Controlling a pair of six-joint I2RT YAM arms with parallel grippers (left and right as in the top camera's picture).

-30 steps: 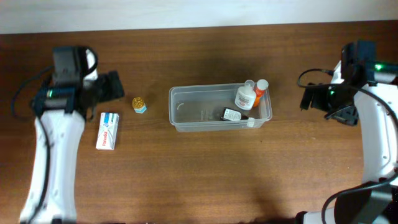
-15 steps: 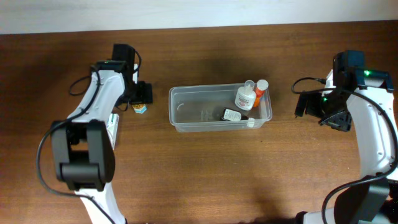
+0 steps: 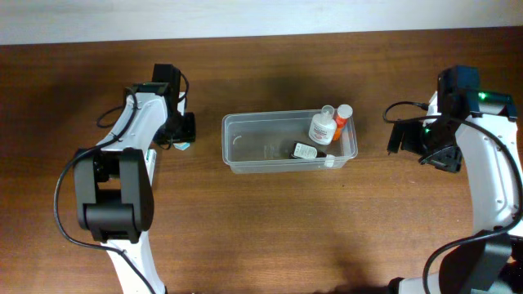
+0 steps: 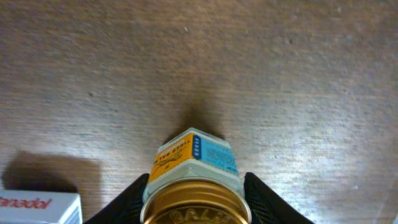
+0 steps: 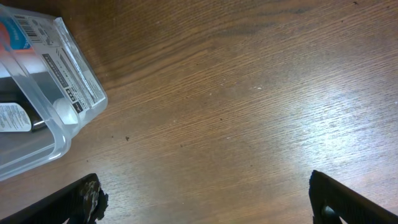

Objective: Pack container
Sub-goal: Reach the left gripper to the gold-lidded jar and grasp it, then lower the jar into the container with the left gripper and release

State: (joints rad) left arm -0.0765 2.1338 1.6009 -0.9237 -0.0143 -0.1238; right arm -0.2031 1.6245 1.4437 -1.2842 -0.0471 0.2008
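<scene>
The table (image 3: 261, 229) is dark wood. The container (image 3: 245, 139) lies between your pincers, near each. From your right pincer (image 5: 202, 202) its corner sits up and to the left, with a printed sticker too small to read. That pincer hangs over bare wood with its fingers spread wide.

Your left pincer (image 3: 185, 131) straddles a jar (image 4: 194, 158), a dark finger close on each side. You cannot tell whether they press it. The jar has a gold lid with embossed letters cut off by the frame, and a yellow and blue label.

Left of that pincer lies a white box (image 4: 37, 208) reading "anadol" in red.

In the container's end nearest your right pincer lie a white bottle (image 3: 321, 129), an orange one (image 3: 342, 119) and a small dark one (image 3: 306, 150).
</scene>
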